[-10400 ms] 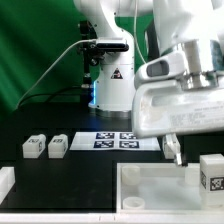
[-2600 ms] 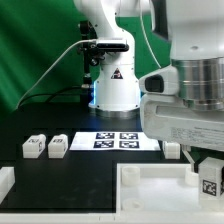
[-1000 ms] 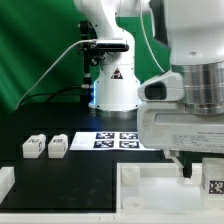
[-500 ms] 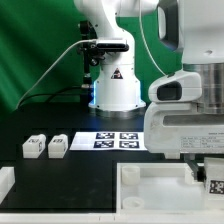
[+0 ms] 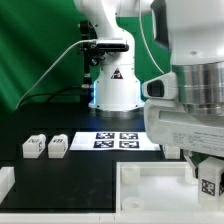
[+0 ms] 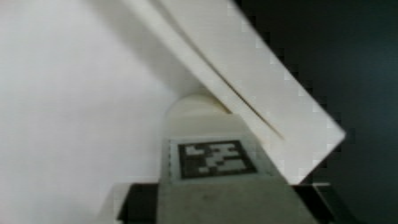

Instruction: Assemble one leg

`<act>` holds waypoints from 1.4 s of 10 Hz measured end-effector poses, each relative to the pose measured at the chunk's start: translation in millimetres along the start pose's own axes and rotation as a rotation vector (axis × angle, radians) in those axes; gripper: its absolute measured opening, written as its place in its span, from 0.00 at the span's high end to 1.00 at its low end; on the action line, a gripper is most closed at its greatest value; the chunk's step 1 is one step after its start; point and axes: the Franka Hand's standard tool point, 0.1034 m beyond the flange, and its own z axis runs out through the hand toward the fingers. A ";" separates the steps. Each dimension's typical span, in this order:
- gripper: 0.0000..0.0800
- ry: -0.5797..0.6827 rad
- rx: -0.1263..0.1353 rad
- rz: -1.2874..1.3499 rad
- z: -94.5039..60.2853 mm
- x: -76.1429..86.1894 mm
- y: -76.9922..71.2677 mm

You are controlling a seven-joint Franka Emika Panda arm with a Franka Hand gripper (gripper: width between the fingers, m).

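My gripper fills the exterior view's right and is shut on a leg, a small white block with a black-and-white tag. It holds the leg standing on the right part of the large flat white panel. In the wrist view the leg sits between my two dark fingers, tag facing the camera. The panel lies beneath it, and its edge runs diagonally. Two more legs stand side by side on the black table at the exterior view's left.
The marker board lies on the black table behind the panel. The robot's white base stands behind it, against a green backdrop. A white part shows at the left edge.
The leg stood free on the panel's right side at first and is now held in my gripper. Over the last half second the gripper shifted slightly left and down.
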 end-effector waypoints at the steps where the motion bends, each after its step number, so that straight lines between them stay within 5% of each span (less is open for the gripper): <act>1: 0.63 -0.014 0.015 0.140 0.9 -1.3 -0.2; 3: 0.63 -0.048 0.043 0.419 2.4 -5.0 -2.5; 7: 0.63 -0.076 0.051 0.860 2.9 -4.4 -3.3; 10: 0.63 -0.066 0.094 1.044 1.7 0.4 0.5; 14: 0.62 -0.044 0.084 1.113 1.4 3.2 4.8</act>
